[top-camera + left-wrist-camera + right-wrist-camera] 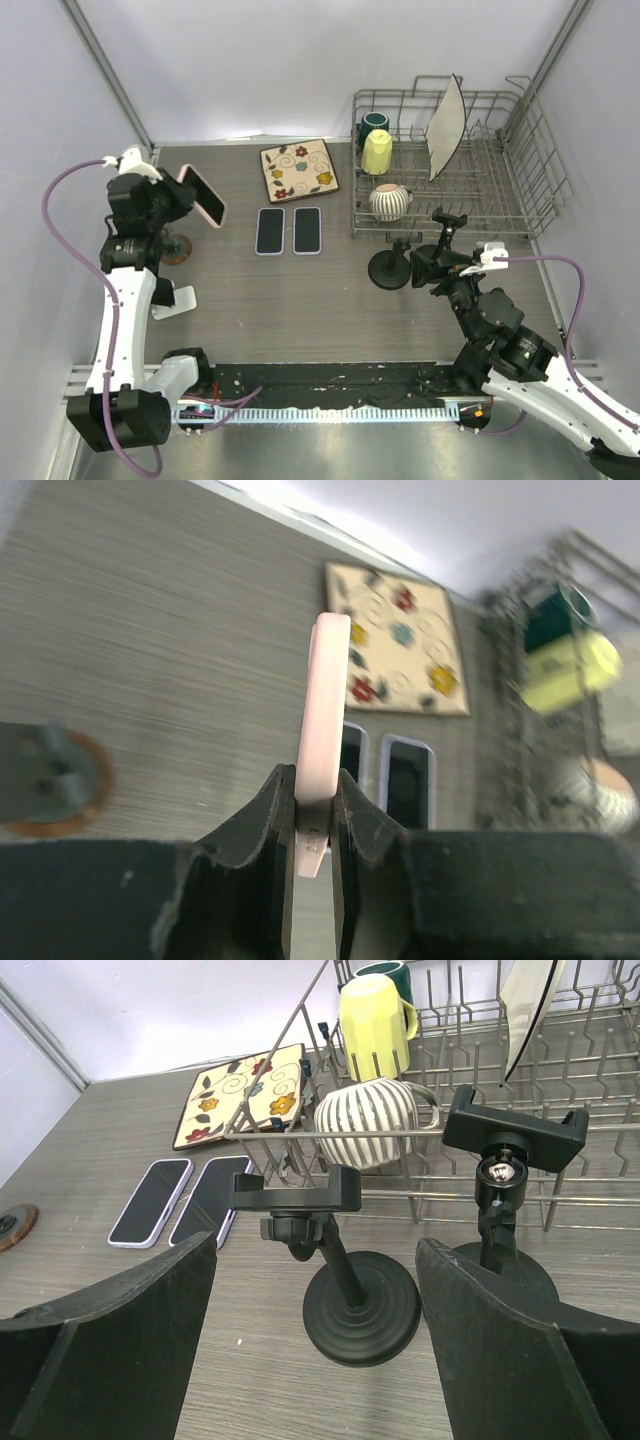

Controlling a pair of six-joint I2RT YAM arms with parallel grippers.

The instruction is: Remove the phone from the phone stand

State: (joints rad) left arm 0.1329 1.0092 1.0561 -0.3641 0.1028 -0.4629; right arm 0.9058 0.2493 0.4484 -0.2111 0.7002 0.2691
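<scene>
The left gripper [312,792] pinches the pink smooth-cased slab phone [325,705] edge-on by its lower end. It holds the phone tilted above the grey wood-grain table [330,300], on the table's 9 o'clock side. The phone is apart from the round brown-rimmed stand base [176,248] at its 7 o'clock. The right gripper [315,1248] is spread wide before two matte black disc-footed clamp stands [355,1305]. Two glossy dark phones in pale cases [270,231] lie flat at 3 o'clock of the pink one. Any lettering is too blurred to read.
</scene>
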